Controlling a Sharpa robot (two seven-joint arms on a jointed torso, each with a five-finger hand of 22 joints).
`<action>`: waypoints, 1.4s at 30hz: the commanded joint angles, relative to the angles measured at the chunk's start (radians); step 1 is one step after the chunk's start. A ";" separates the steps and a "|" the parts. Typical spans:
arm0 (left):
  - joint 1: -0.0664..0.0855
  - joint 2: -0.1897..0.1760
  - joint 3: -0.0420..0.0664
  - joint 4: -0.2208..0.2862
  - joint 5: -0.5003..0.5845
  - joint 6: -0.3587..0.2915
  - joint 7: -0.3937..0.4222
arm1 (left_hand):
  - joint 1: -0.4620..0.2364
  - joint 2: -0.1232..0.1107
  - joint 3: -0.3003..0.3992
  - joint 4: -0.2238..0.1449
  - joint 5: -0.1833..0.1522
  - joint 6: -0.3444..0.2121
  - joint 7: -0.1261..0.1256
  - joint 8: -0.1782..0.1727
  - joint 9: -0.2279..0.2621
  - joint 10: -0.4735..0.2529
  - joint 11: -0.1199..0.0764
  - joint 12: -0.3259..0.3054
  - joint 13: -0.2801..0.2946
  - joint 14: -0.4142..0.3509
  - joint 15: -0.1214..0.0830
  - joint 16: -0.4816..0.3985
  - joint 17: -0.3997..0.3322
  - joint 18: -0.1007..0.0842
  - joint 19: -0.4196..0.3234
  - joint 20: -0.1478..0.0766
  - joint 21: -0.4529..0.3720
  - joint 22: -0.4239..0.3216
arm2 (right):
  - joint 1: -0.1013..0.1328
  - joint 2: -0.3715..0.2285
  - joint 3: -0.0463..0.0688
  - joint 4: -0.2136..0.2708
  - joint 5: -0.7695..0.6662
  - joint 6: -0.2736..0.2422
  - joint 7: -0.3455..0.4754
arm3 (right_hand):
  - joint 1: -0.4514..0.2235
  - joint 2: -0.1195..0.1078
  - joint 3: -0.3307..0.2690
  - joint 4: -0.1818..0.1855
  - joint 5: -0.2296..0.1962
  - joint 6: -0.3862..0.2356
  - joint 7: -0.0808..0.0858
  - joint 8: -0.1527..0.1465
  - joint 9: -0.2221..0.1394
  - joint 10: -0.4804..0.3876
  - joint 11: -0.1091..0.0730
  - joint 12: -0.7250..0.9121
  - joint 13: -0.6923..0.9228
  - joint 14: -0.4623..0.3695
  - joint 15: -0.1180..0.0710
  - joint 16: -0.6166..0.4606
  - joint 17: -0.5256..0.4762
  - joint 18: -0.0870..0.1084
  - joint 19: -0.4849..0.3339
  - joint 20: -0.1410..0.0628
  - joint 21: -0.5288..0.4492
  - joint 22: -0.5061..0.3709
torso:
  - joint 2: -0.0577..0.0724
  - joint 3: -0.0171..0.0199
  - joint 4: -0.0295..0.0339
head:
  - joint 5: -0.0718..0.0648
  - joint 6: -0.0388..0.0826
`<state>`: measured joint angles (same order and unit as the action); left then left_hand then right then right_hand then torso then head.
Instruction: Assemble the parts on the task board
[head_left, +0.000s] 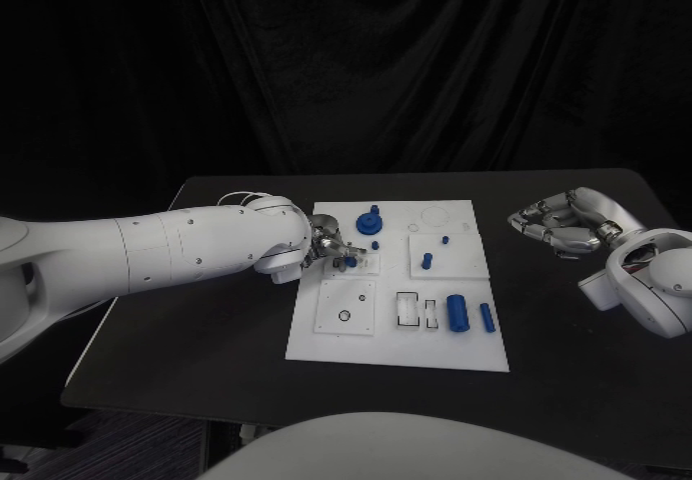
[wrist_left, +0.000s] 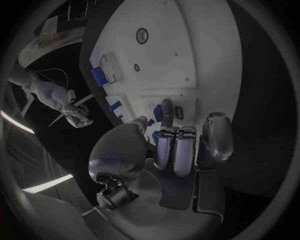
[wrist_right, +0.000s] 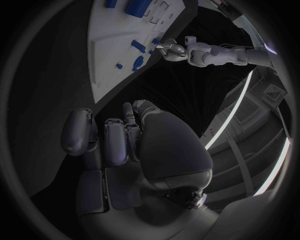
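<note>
The white task board (head_left: 433, 345) lies mid-table. My left hand (head_left: 326, 248) reaches over the board's left side and pinches a small blue part (head_left: 349, 262) between thumb and a finger, low over a narrow oblong tile. In the left wrist view the part (wrist_left: 158, 114) sits beside the extended fingertip (wrist_left: 166, 106). A blue knob (head_left: 371, 219) stands just beyond it. A blue peg (head_left: 427, 262), a thick blue cylinder (head_left: 457, 311) and a slimmer one (head_left: 488, 317) lie on the board's right half. My right hand (head_left: 562, 224) hovers off the board's right edge, fingers curled in, holding nothing.
Near the board's front left sits a tile with a round hole (head_left: 345, 316), with rectangular slots (head_left: 408, 308) beside it. The black table (head_left: 188, 340) surrounds the board. My left hand (wrist_right: 172, 49) and the board (wrist_right: 106, 55) appear in the right wrist view.
</note>
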<state>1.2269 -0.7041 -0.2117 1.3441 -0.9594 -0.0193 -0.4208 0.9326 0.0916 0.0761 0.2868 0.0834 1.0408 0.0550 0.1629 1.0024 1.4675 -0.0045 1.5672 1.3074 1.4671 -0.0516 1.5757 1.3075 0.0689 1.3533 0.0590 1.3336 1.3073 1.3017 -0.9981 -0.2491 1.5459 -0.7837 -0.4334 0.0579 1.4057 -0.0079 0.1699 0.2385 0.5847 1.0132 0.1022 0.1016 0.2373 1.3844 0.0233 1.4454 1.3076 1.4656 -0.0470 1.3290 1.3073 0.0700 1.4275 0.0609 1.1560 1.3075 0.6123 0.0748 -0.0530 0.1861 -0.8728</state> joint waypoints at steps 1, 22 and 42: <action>-0.001 0.000 0.001 0.003 0.001 -0.006 0.024 | 0.003 0.010 -0.007 0.000 0.008 -0.008 0.000 0.007 0.010 0.103 -0.008 0.004 0.263 0.104 -0.008 -0.005 0.263 0.008 0.004 -0.004 -0.005 0.062 | -0.003 0.000 0.001 0.000 -0.005 0.008 -0.014 | 0.008 0.001 -0.001 -0.005 0.004 -0.002 0.004 -0.005 0.001 -0.008 0.000 -0.005 0.008 0.029 0.001 -0.005 0.025 0.020 -0.004 0.000 -0.005 0.116 | 0.000 0.0000 -0.0005 | 0.001 0.000; -0.001 -0.001 0.001 0.001 0.001 -0.049 0.068 | 0.032 0.047 -0.034 0.001 0.033 -0.030 -0.011 0.083 0.137 0.103 -0.017 0.004 0.263 0.104 -0.016 -0.005 0.263 0.006 0.014 -0.011 0.000 0.075 | -0.007 0.001 0.001 -0.004 -0.006 0.008 -0.012 | 0.007 0.001 0.000 -0.005 0.004 -0.002 0.004 -0.005 0.001 -0.009 0.001 -0.005 0.007 0.029 0.002 -0.005 0.024 0.021 -0.005 0.000 -0.007 0.116 | 0.000 -0.0005 -0.0008 | -0.001 0.000; 0.067 -0.070 0.008 0.086 -0.100 -0.141 0.041 | 0.114 0.012 -0.050 -0.016 0.082 -0.012 -0.034 0.153 0.224 0.103 -0.039 0.004 0.263 0.104 -0.035 -0.005 0.263 -0.001 0.040 -0.029 0.020 0.098 | -0.013 -0.007 0.001 -0.002 -0.006 0.003 -0.006 | 0.007 0.002 0.000 -0.005 0.004 -0.002 0.004 -0.006 0.001 -0.010 0.001 -0.006 0.006 0.029 0.002 -0.006 0.024 0.021 -0.005 0.000 -0.008 0.116 | 0.001 0.0001 -0.0007 | -0.007 0.000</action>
<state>1.2699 -0.7696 -0.2085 1.4173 -1.0109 -0.1096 -0.3856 1.0395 0.1030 0.0288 0.2727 0.1620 1.0291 0.0246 0.3120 1.2247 1.4669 -0.0336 1.5672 1.3074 1.4669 -0.0770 1.5757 1.3074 0.0689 1.3880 0.0292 1.3479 1.3073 1.2916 -1.0025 -0.2489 1.5423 -0.7846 -0.4311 0.0581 1.4057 -0.0080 0.1699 0.2385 0.5847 1.0131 0.1022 0.1017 0.2379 1.3844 0.0233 1.4454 1.3076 1.4656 -0.0470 1.3290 1.3073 0.0699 1.4275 0.0609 1.1517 1.3074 0.6129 0.0749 -0.0544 0.1805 -0.8728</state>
